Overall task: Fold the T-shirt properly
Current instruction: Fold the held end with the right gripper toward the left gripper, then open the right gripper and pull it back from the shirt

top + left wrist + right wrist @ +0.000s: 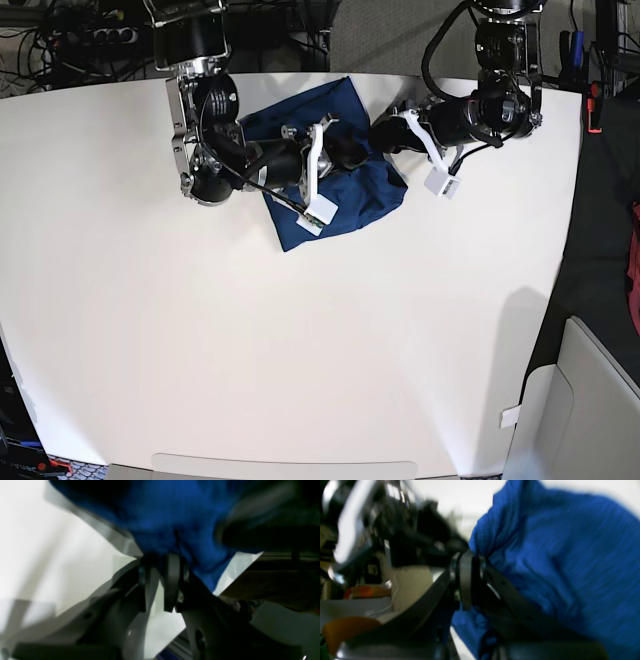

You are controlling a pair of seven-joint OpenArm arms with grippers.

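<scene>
The blue T-shirt (350, 198) lies bunched in a compact heap at the back middle of the white table (300, 350). In the base view, my right gripper (345, 155) reaches into it from the left. My left gripper (378, 135) comes in from the right at its far edge. In the left wrist view, the left gripper (161, 557) has its fingers pinched on a fold of the T-shirt (170, 517). The right wrist view shows the right gripper (472, 555) nearly closed on an edge of the T-shirt (557, 555). Both wrist views are blurred.
The other arm (262, 530) shows as a dark blur close by in the left wrist view. A grey bin (590, 400) stands off the table's front right corner. Cables and gear (80, 30) sit behind the table's back edge.
</scene>
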